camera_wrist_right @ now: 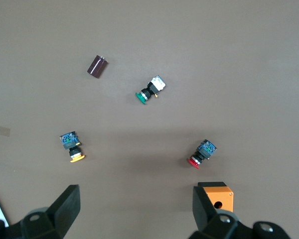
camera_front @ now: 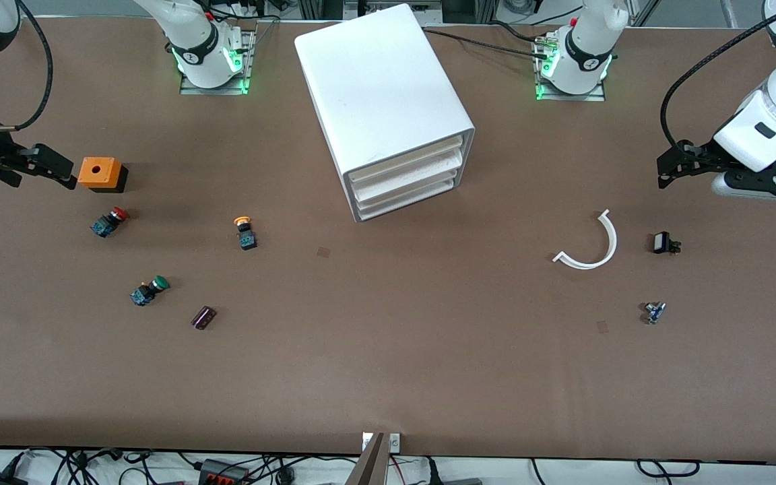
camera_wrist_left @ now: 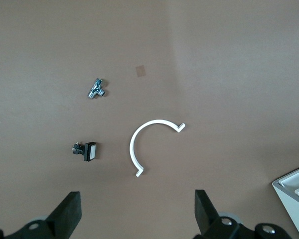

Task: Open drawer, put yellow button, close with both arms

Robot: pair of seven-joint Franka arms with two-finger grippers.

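The white cabinet [camera_front: 388,94] stands at the middle of the table, and its uppermost drawer [camera_front: 407,160] is shut flush like the two below it. The yellow button [camera_front: 245,231] lies on its side on the table, toward the right arm's end from the cabinet; in the right wrist view the yellow button [camera_wrist_right: 72,147] lies well clear of the fingers. My right gripper [camera_front: 56,168] hangs open and empty beside an orange box [camera_front: 100,174]. My left gripper [camera_front: 672,165] hangs open and empty at the left arm's end, above a white arc [camera_wrist_left: 152,144]. A cabinet corner [camera_wrist_left: 295,194] shows in the left wrist view.
A red-capped button [camera_front: 110,221], a green-capped button [camera_front: 149,290] and a dark cylinder [camera_front: 203,317] lie near the yellow one. At the left arm's end lie the white arc [camera_front: 590,246], a small black switch [camera_front: 665,243] and a metal fitting [camera_front: 655,312].
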